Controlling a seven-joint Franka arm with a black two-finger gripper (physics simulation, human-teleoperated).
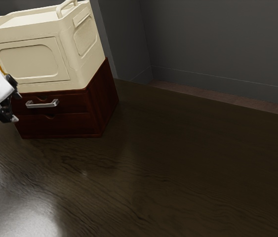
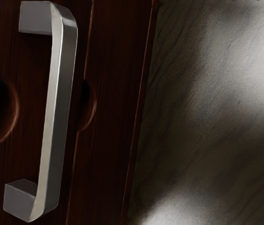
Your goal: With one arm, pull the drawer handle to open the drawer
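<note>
Exterior view: gripper [image 1: 17, 107] spread wide near silvery, squared handle [image 1: 42, 104]; dark reddish drawer [image 1: 73, 104] shut.

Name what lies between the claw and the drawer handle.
Nothing; the exterior view shows a bare gap between claw and handle, drawer front behind it.

crate [image 1: 79, 54] atop cabinet [image 1: 103, 101] on table [image 1: 178, 163]
</note>
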